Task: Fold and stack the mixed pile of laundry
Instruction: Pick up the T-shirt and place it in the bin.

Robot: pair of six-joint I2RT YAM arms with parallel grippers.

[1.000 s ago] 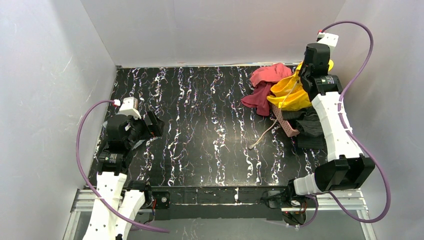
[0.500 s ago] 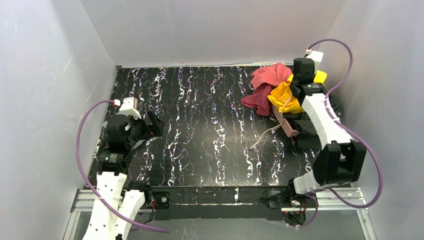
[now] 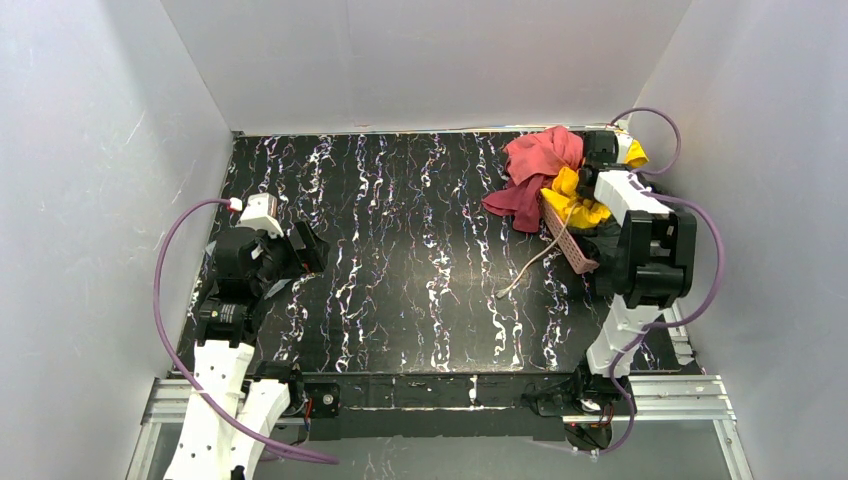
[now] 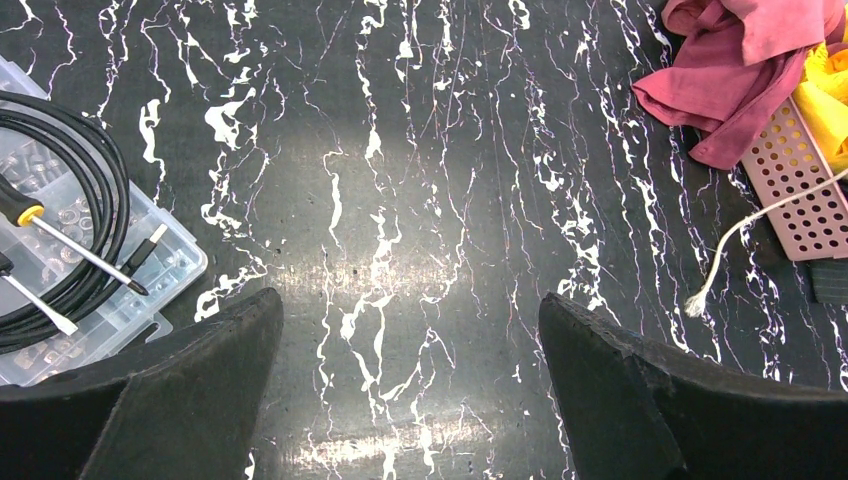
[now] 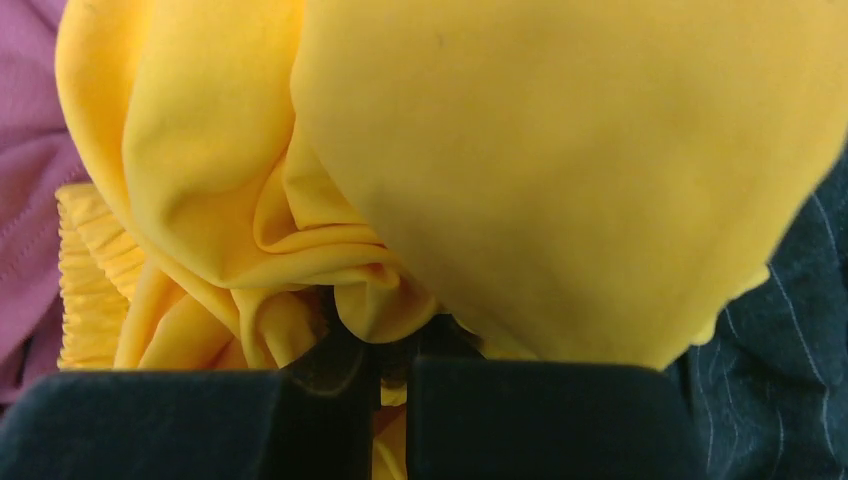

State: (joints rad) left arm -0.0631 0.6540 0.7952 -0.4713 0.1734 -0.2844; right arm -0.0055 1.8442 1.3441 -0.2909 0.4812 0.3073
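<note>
The laundry pile lies at the far right of the table: a salmon-red garment point(image 3: 540, 158), a dark maroon one point(image 3: 518, 202), a bright yellow one point(image 3: 582, 200) and a charcoal-black one point(image 3: 603, 270) partly under my right arm. My right gripper point(image 3: 592, 180) is down in the pile. In the right wrist view its jaws point(image 5: 392, 350) are nearly closed with a fold of the yellow garment point(image 5: 520, 150) between them. Maroon cloth point(image 5: 25, 200) and charcoal pinstripe cloth point(image 5: 800, 350) flank it. My left gripper point(image 3: 312, 248) is open and empty over bare table point(image 4: 410, 320).
A pink lattice basket point(image 3: 568, 238) holds the pile, and shows in the left wrist view point(image 4: 800, 190). A cream cord point(image 3: 525, 268) trails from it. A clear plastic box point(image 4: 90, 270) with black cable and tools sits at the left. White walls enclose the table.
My right arm has folded back and its gripper has dropped from above the pile into the yellow garment at the far right corner. The left arm has not moved.
</note>
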